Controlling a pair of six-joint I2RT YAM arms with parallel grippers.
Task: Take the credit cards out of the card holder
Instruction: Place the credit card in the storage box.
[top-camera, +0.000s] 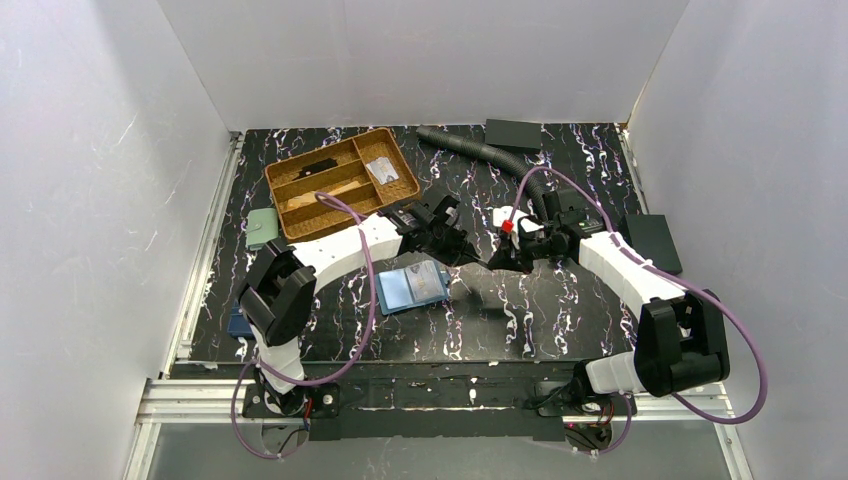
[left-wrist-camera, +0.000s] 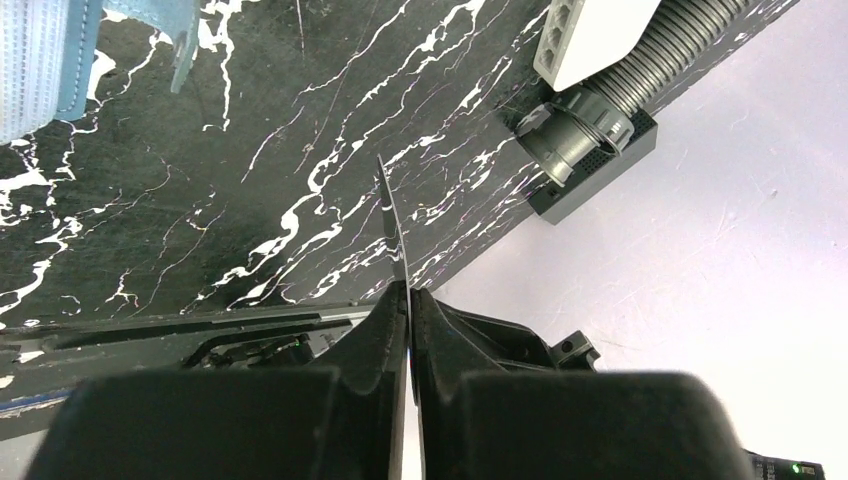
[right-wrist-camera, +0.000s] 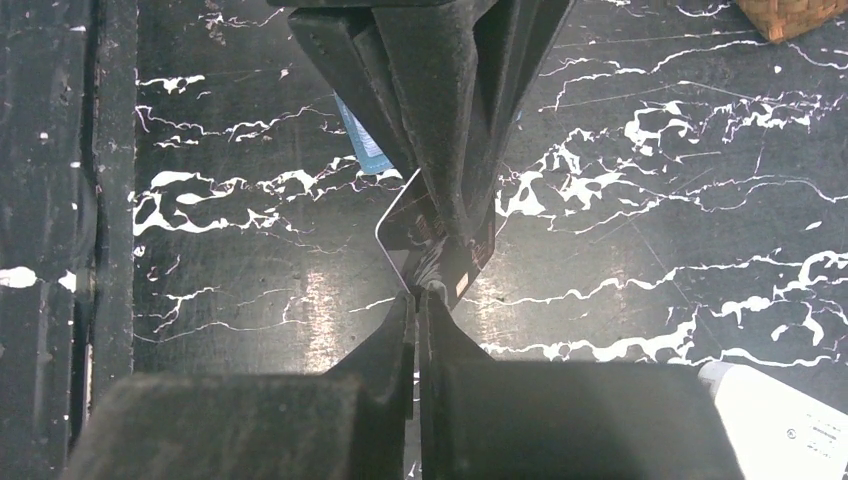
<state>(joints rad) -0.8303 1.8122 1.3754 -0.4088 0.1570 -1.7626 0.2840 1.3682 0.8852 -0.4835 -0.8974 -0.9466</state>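
Observation:
The card holder (top-camera: 410, 288) lies open on the table, teal-blue with a pale card showing inside; one corner of it shows in the left wrist view (left-wrist-camera: 45, 60). My left gripper (top-camera: 462, 245) is right of it, shut on a thin credit card that I see edge-on (left-wrist-camera: 392, 220). In the right wrist view this card (right-wrist-camera: 425, 235) has a dark face and hangs from the left fingers (right-wrist-camera: 450, 120). My right gripper (right-wrist-camera: 420, 293) is shut, with its tips at the card's near edge. I cannot tell if they touch it. It faces the left gripper (top-camera: 500, 255).
A wicker tray (top-camera: 290, 175) at the back left holds a card. A pale green pouch (top-camera: 262, 227) and a navy wallet (top-camera: 238, 322) lie at the left edge. A corrugated hose (top-camera: 480, 150), a white box (top-camera: 505, 215) and two dark boxes (top-camera: 513, 133) (top-camera: 652, 240) lie behind and right.

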